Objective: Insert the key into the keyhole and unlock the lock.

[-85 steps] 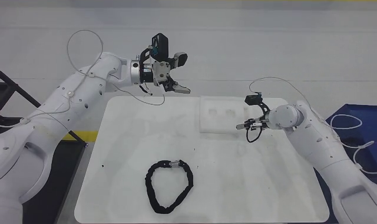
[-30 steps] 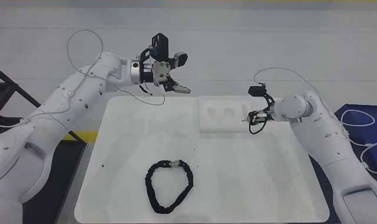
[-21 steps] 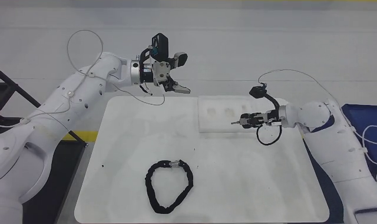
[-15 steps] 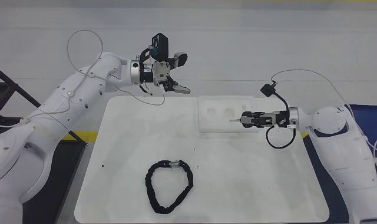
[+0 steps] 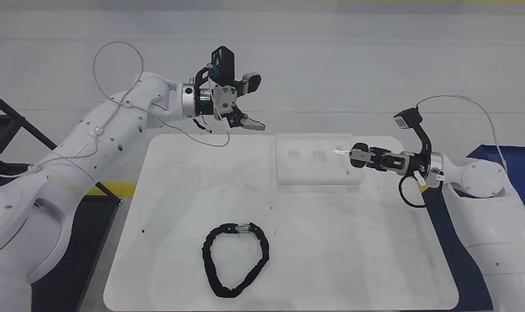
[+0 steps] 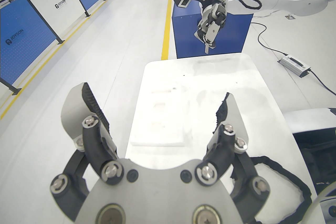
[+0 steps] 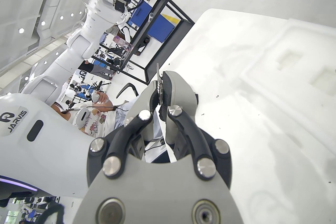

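A black chain lock with a silver cylinder lies in a loop on the white table, near the front left. My right gripper hovers above the right end of the white foam block, shut on a small silver key whose blade sticks out past the fingertips. From the left wrist view that gripper shows far off with the key pointing down. My left gripper is held above the table's back left edge, open and empty, its fingers spread wide.
The foam block has shallow rectangular recesses in its top. A blue cabinet stands beyond the table's right end. A black frame stands left of the table. Bare tabletop lies between the block and the chain lock.
My right arm swung outward to the right and turned its gripper, lifting the key from the foam block's right end. The left arm and the chain lock stayed put.
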Controlling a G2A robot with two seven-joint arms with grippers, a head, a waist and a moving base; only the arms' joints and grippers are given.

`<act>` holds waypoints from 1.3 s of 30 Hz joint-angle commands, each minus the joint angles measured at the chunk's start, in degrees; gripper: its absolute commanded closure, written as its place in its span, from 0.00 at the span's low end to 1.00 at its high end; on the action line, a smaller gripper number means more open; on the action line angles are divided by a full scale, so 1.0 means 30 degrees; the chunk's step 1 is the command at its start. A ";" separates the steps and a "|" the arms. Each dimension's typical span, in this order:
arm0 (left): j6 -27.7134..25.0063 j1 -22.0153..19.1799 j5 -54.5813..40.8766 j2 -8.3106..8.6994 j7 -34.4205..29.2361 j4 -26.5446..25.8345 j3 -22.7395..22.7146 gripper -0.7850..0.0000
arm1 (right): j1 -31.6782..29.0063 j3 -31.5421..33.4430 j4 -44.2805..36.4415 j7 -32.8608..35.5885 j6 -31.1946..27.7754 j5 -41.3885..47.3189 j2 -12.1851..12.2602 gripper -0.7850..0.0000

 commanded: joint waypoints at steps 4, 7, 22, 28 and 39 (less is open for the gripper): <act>0.0766 0.0266 0.0494 0.0063 -0.0719 -0.0323 -0.0224 0.00 | 0.0000 0.0000 0.0000 0.0000 0.0001 0.0005 0.0000 1.00; 0.1164 0.0861 0.1120 0.0264 -0.1302 -0.0728 -0.0498 0.00 | 0.0000 0.0000 0.0000 0.0000 0.0001 0.0005 0.0000 1.00; 0.0000 0.5504 0.3304 0.1482 -0.2576 -0.1820 -0.0405 0.00 | 0.0000 0.0000 0.0000 0.0000 0.0001 0.0005 0.0000 1.00; 0.0000 0.6473 0.3882 0.1450 -0.3450 -0.1723 0.0000 0.00 | 0.0000 0.0000 0.0000 0.0000 0.0001 0.0005 0.0000 1.00; 0.0000 0.6968 0.5691 0.1065 -0.4139 -0.2130 0.0000 0.00 | 0.0000 0.0000 0.0000 0.0000 0.0001 0.0005 0.0000 1.00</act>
